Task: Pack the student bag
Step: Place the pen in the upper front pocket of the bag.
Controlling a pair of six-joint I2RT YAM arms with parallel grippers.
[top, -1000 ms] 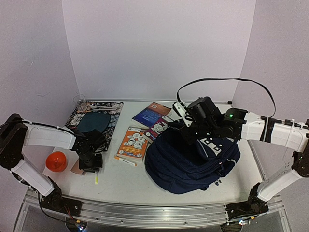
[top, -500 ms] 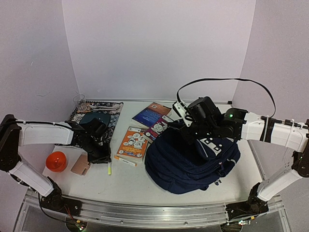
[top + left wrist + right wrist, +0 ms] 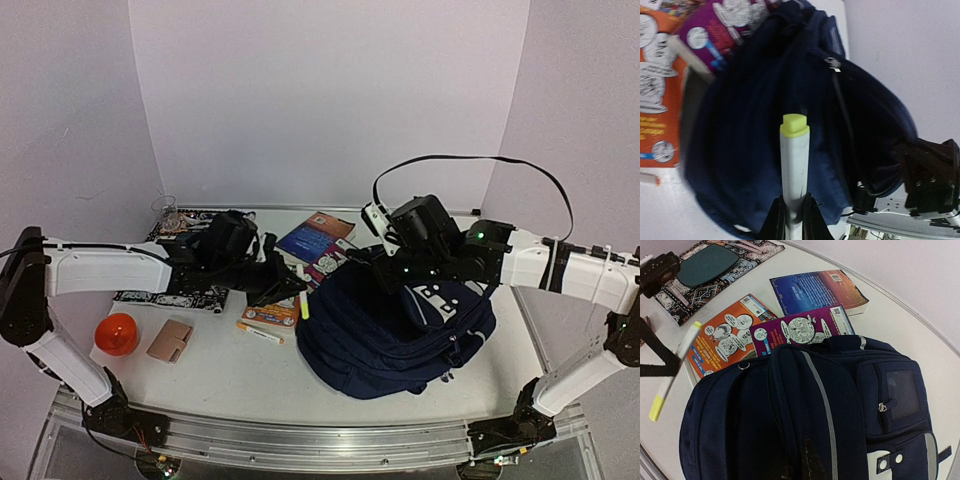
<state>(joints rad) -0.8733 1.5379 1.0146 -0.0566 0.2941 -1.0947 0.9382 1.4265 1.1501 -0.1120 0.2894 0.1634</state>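
Pinching a highlighter [image 3: 794,165] low on its barrel, the left jaws are closed tight on it. White body, yellow cap pointing towards the table's front edge, beside the student bag [image 3: 740,125]. Top cam: left arm [image 3: 110,272] reaches rightward across the tabletop [image 3: 240,375], passing over a patterned mat [image 3: 172,297], w/ the highlighter up in the air just beside the bag's left edge, above an orange booklet [image 3: 268,312]. Right wrist cam shows highlighter and bag apart, not touching.

Bag itself: navy w/ grey stripes, centre-right on the tabletop, biggest item there. Front pocket w/ white buckle patch is on its right side. At the bag's upper rear edge the right jaws sit sunk in the fabric. Wrist cam shows the tips close together, apparently clamped on a fold of the bag, but it's dark on dark, so edges are hard to make out.

By the bag's rear-left corner: purple booklet [image 3: 800,330], near edge hidden by the bag, left edge overlapping the orange one. Blue book [image 3: 817,290] lies further back. Teal oval [image 3: 707,265] rests on the mat. Front-left: orange ball [image 3: 117,333], w/ a tan case [image 3: 170,340] near it, not touching. White marker w/ orange end [image 3: 262,334] lies just in front of the orange booklet.
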